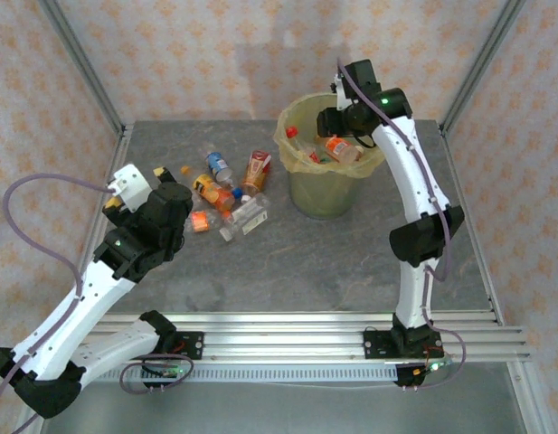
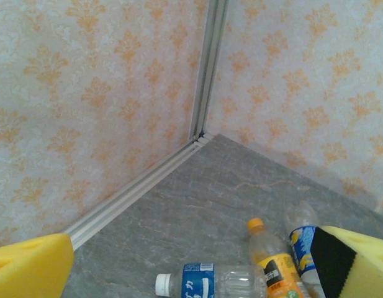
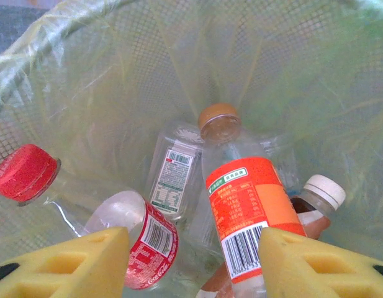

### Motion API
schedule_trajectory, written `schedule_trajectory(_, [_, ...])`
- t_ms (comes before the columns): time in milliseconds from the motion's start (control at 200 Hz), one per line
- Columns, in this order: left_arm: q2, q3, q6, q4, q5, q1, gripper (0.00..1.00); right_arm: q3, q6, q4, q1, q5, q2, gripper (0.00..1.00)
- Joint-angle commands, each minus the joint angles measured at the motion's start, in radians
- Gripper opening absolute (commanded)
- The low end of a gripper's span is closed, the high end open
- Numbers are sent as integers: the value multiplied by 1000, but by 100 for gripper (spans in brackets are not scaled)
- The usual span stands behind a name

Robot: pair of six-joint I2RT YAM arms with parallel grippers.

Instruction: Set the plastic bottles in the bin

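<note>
**Right arm.** The right gripper (image 3: 194, 264) hangs in the mouth of the bin (image 3: 290, 62), fingertips pointing down into the bag.
- I read the fingers as released. The yellow pads (image 3: 73, 264) stand apart, and a gap shows between one pad and the orange-label bottle (image 3: 247, 211), so nothing is clamped.
- That bottle lies between and beyond the fingertips, with its brown-orange cap at the far end.
- Its barcode end runs behind the other pad, and I cannot tell whether it touches there.
- Beyond the first pad are a red-label bottle (image 3: 148, 239) and a red-capped bottle (image 3: 27, 174).
- Straight ahead of the fingertips and deeper lies a clear bottle with a white label (image 3: 175, 171).
- Just past the second pad is a white-capped bottle (image 3: 321, 192).

**Left arm.** The left gripper (image 2: 191, 273) has its fingers spread wide and grasps nothing. Its pads sit at the two lower corners of the wrist view.
- Between the fingertips, on the grey table (image 2: 197, 205), a blue-label bottle (image 2: 210, 282) lies on its side, white cap toward one pad.
- Beside it, toward the other pad, is an orange-capped bottle (image 2: 272, 264).
- A third clear bottle with a blue band (image 2: 301, 233) is partly hidden behind that pad.

**Overhead.** The loose bottles (image 1: 229, 194) lie in a cluster on the table near the left fingers, short of the bin and not touching it.
</note>
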Motion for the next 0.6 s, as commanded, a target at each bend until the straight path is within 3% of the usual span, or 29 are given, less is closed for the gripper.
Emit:
schedule_trajectory(0, [43, 44, 128, 26, 122, 35, 100, -75, 40, 58, -3, 33, -99, 63])
schedule_trajectory(120, [129, 100, 194, -20, 326, 95, 100, -186, 60, 118, -3, 66, -187, 72])
schedule_trajectory(380, [314, 158, 279, -60, 597, 185, 100, -368, 99, 193, -1, 120, -337, 97])
schedule_trajectory(485, [415, 234, 405, -106, 704, 230, 100, -411, 116, 204, -3, 139, -369, 99])
schedule_trajectory(596, [528, 336, 532, -196, 740, 259, 98, -436, 133, 208, -2, 173, -394, 99])
